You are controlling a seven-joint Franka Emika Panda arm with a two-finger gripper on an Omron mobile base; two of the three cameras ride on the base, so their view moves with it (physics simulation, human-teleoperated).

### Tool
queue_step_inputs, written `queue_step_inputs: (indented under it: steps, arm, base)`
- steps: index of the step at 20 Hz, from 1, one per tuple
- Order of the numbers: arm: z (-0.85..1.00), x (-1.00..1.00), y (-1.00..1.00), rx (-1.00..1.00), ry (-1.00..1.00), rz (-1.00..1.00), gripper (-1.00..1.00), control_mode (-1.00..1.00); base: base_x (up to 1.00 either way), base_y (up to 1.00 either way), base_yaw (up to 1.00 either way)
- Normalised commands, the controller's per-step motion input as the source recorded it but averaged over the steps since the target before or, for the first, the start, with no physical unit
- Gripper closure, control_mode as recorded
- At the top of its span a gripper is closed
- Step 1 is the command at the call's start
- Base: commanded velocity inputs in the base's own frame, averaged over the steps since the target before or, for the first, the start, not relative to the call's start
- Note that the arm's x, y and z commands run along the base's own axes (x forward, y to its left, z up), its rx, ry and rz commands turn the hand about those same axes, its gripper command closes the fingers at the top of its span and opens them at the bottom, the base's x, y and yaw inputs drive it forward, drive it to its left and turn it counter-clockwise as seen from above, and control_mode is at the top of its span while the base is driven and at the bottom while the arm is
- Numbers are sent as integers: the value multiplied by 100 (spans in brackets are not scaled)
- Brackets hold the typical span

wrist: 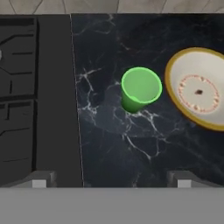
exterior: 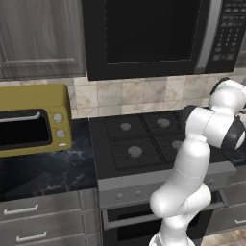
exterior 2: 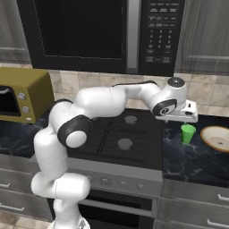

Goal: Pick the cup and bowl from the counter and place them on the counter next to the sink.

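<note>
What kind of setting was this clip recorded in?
A rendered home kitchen, by the look of it: a black gas stove under a built-in microwave, a yellow toaster oven, and a black marble counter holding a green cup and a bowl.

A rendered home kitchen. Marked as such by a black gas stove (exterior: 144,139) with an oven below at frame centre, a black microwave (exterior: 158,36) mounted above, a yellow toaster oven (exterior: 33,120) at left on a black marble counter (exterior: 43,173), grey wood cabinets (exterior: 41,38) and a tiled backsplash (exterior: 139,93).
</note>
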Motion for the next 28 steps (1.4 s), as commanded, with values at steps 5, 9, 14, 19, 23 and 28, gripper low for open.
queue_step_inputs:
  steps: [5,9,14,19,23,28]
  arm:
    - [-2,24,0,1,0,13,-100,-100]
    - [-1,17,0,1,0,12,-100,-100]
    - [-18,19,0,0,1,2,-100,-100]
    - [-25,38,0,0,8,0,-100,-100]
    - [-29,50,0,0,10,0,-100,-100]
    - [-34,40,0,0,9,0,-100,-100]
  base:
    - [0,0,0]
    - [0,0,0]
    - [0,0,0]
    - [0,0,0]
    - [0,0,0]
    - [0,0,0]
